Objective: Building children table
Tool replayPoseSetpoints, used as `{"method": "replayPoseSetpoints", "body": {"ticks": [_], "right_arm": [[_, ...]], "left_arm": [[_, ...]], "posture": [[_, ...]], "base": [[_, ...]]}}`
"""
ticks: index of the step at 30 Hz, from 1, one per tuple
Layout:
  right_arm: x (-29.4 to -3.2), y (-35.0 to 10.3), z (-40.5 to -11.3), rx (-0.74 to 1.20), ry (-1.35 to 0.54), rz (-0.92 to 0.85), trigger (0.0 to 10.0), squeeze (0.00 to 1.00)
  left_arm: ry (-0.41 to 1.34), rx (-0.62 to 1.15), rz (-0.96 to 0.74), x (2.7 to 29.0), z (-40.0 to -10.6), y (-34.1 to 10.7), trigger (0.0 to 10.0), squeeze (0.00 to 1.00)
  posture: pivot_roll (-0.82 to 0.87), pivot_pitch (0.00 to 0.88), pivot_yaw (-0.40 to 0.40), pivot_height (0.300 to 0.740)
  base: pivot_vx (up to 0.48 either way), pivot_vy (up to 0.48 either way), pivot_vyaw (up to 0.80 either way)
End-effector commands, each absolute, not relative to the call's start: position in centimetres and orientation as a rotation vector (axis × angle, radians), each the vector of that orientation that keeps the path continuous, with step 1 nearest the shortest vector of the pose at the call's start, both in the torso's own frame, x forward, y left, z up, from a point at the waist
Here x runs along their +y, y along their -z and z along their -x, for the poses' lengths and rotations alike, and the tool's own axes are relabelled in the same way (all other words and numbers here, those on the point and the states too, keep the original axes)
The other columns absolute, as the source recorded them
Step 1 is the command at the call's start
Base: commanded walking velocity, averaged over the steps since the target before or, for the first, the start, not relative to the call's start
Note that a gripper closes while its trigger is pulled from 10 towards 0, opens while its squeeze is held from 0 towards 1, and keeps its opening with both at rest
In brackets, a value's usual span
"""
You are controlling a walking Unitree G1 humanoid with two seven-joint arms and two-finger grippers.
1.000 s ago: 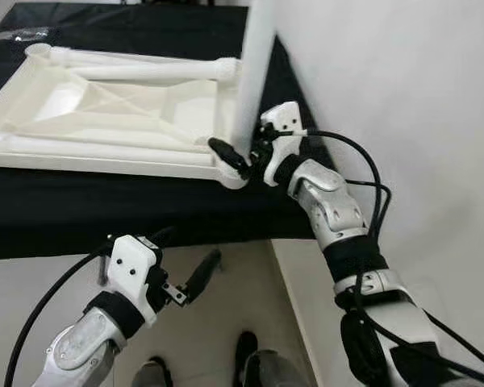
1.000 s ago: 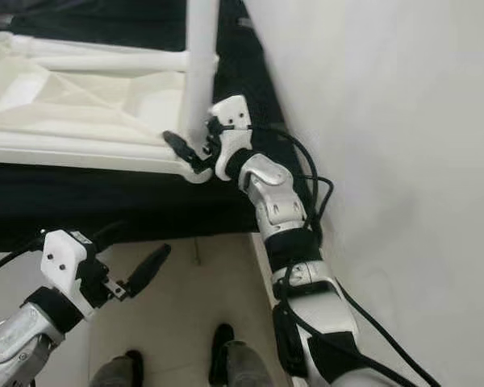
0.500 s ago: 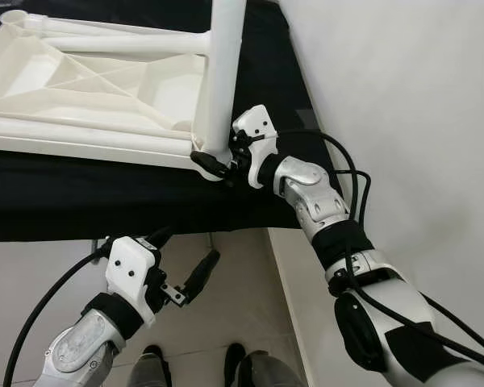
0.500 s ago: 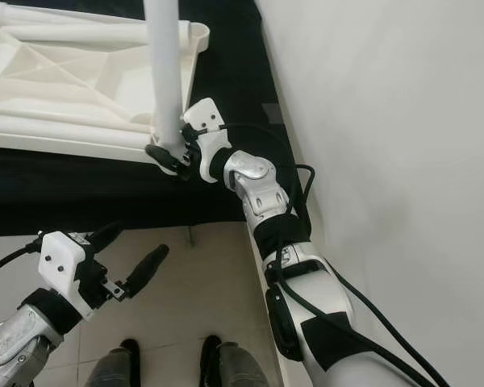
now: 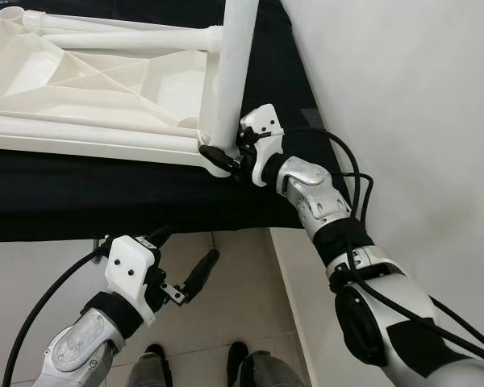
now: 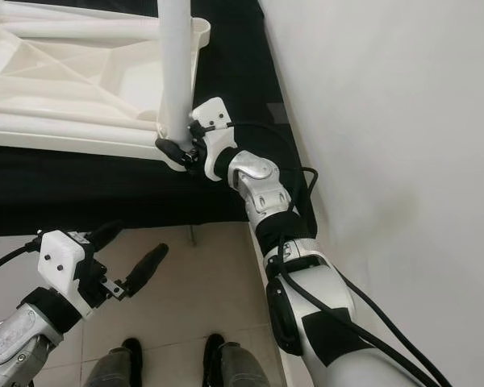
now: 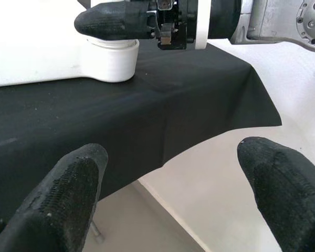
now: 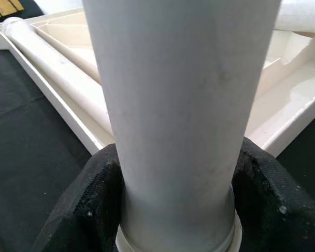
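Note:
A white plastic tabletop [image 5: 81,89] lies upside down on a black-covered surface. A white table leg [image 5: 230,72] stands nearly upright in its near right corner socket. My right gripper [image 5: 222,153] is shut on the leg's base just above the socket; the right wrist view has the leg [image 8: 178,105] between both black fingers [image 8: 89,205]. Three more white legs lie inside the tabletop, two along the back [image 5: 129,39] and one along the front [image 5: 89,125]. My left gripper [image 5: 181,256] hangs open below the table edge, holding nothing, its fingertips [image 7: 73,189] wide apart.
The black cloth [image 5: 105,201] drapes over the table's front edge. A white wall [image 5: 403,97] rises close on the right. Light tiled floor [image 5: 226,306] lies below, with dark feet [image 5: 242,363] at the bottom edge.
The camera has shifted. My right gripper stays clamped on the leg's base, and the leg's top leans slightly more to the right than half a second ago. The left arm has not moved.

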State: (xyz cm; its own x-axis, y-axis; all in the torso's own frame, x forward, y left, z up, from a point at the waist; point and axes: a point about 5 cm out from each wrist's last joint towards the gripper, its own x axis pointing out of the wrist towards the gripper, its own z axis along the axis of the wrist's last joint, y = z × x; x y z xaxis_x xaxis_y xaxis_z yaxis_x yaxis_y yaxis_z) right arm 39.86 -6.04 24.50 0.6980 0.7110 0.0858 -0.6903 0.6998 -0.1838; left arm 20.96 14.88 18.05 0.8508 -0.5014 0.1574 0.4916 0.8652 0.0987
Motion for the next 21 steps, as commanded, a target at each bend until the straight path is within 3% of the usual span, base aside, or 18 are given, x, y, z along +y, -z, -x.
{"method": "replayPoseSetpoints", "body": {"ticks": [1,2,3,4,6,8,13,14,16,17,21], "right_arm": [[-7.5,-23.6,-40.4,-0.120,-0.642,0.125,0.0,0.00],[-9.0,-22.1,-40.4,-0.068,-0.412,0.147,0.0,0.00],[-9.0,-22.1,-40.4,-0.068,-0.412,0.147,0.0,0.00],[-10.1,-21.0,-40.3,-0.037,-0.248,0.170,0.0,0.00],[-9.2,-20.5,-38.6,-0.095,-0.232,0.251,0.0,0.00],[-5.4,-18.9,-35.0,-0.102,-0.341,0.225,0.0,0.00],[-4.2,-18.2,-34.8,-0.076,-0.373,0.189,0.0,0.00],[-4.1,-18.5,-35.3,-0.074,-0.389,0.197,3.3,0.00],[-4.1,-18.6,-35.6,-0.070,-0.402,0.206,3.3,0.00],[-4.0,-19.0,-35.9,-0.071,-0.396,0.197,10.0,0.00],[-4.0,-19.6,-36.1,-0.077,-0.398,0.173,10.0,0.00]], "left_arm": [[0.525,-0.153,-0.059,15.0,-20.7,-17.6,10.0,0.00],[0.525,-0.154,-0.059,15.0,-20.8,-17.6,10.0,0.00],[0.525,-0.154,-0.059,15.0,-20.8,-17.6,10.0,0.00],[0.524,-0.155,-0.060,15.0,-20.8,-17.7,10.0,0.00],[0.525,-0.156,-0.059,15.1,-20.9,-17.7,10.0,0.00],[0.532,-0.155,-0.055,15.0,-21.0,-17.6,10.0,0.00],[0.546,-0.159,-0.050,14.5,-21.2,-17.5,10.0,0.00],[0.547,-0.162,-0.051,14.5,-21.3,-17.6,10.0,0.00],[0.546,-0.164,-0.052,14.5,-21.4,-17.6,10.0,0.00],[0.543,-0.167,-0.053,14.6,-21.4,-17.7,10.0,0.00],[0.538,-0.168,-0.056,14.7,-21.4,-17.7,10.0,0.00]], "posture": [[0.15,0.316,-0.130,0.740],[0.14,0.314,-0.135,0.740],[0.14,0.314,-0.135,0.740],[0.14,0.315,-0.133,0.740],[0.14,0.319,-0.131,0.740],[0.12,0.309,-0.125,0.740],[0.13,0.296,-0.118,0.740],[0.13,0.293,-0.124,0.740],[0.13,0.293,-0.124,0.740],[0.13,0.292,-0.126,0.740],[0.13,0.290,-0.127,0.740]], "base": [[0.000,0.000,0.00],[0.000,0.000,0.00],[0.000,0.000,0.00],[0.000,0.000,0.00],[0.000,0.000,0.00],[0.000,0.000,0.00],[0.000,0.000,0.00],[0.000,0.000,0.00],[0.000,0.000,0.00],[0.000,0.000,0.00],[0.000,0.000,0.00]]}}
